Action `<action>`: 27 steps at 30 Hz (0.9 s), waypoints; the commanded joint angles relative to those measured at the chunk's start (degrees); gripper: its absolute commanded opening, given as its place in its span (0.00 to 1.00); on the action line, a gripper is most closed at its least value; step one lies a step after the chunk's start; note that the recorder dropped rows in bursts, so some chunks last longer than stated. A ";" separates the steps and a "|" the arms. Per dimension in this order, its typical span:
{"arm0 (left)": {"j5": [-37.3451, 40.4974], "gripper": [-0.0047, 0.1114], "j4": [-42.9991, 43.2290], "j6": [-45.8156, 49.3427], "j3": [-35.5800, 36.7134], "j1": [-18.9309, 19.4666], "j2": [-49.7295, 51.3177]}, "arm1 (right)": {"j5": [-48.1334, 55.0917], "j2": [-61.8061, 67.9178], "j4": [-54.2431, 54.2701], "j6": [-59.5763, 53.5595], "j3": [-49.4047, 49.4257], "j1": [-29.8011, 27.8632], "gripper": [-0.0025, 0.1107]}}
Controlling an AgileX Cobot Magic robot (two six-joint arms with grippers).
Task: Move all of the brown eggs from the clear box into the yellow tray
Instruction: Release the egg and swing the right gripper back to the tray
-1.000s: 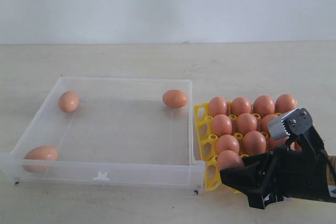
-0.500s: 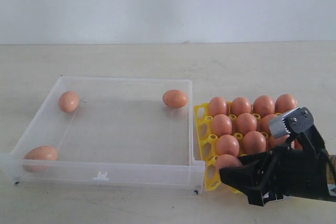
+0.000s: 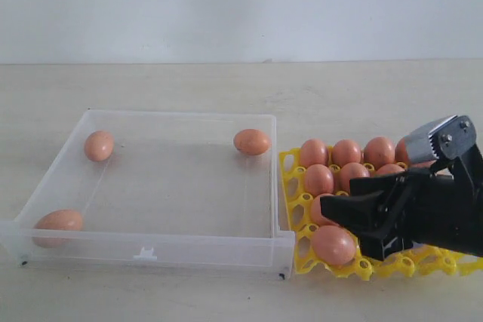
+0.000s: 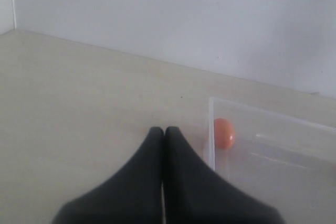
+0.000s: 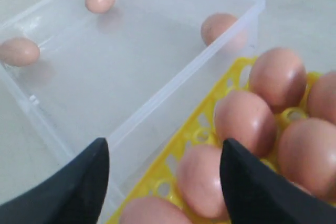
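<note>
The clear box (image 3: 151,245) holds three brown eggs: one at the back left (image 3: 99,145), one at the back right (image 3: 251,142), one at the front left (image 3: 58,222). The yellow tray (image 3: 287,162) beside it carries several eggs. Its front-left cup holds one egg (image 3: 333,245) that nothing is gripping. My right gripper (image 3: 343,222) hovers open just above that egg. In the right wrist view the gripper (image 5: 164,153) is spread over the tray (image 5: 195,136), empty. My left gripper (image 4: 163,130) is shut on nothing, outside a corner of the box (image 4: 273,150) near an egg (image 4: 223,132).
The box and tray sit side by side on a pale wooden table (image 3: 362,96) with a white wall behind. The left arm is out of the exterior view. The box's front wall has a small tab (image 3: 145,253).
My right gripper lowered the egg into the tray's front-left cup, let it go, then lifted up and to the right. The tray's front edge now shows.
</note>
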 commanded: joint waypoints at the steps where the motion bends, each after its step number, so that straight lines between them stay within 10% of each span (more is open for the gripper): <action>1: 1.00 0.00 3.43 -6.64 0.17 -0.45 0.17 | -1.46 -4.44 1.22 -0.37 -2.21 0.02 0.54; 10: 1.13 0.00 7.45 -10.78 0.17 -0.45 0.17 | -10.34 -9.67 -0.83 4.59 -14.15 3.83 0.02; 22: 1.13 0.00 7.57 -10.78 0.17 -0.45 0.17 | 65.76 11.01 -5.96 0.68 -52.85 40.13 0.02; 27: 1.13 0.00 7.57 -10.78 0.17 -0.45 0.17 | 81.28 25.81 30.35 -42.44 -71.52 43.43 0.02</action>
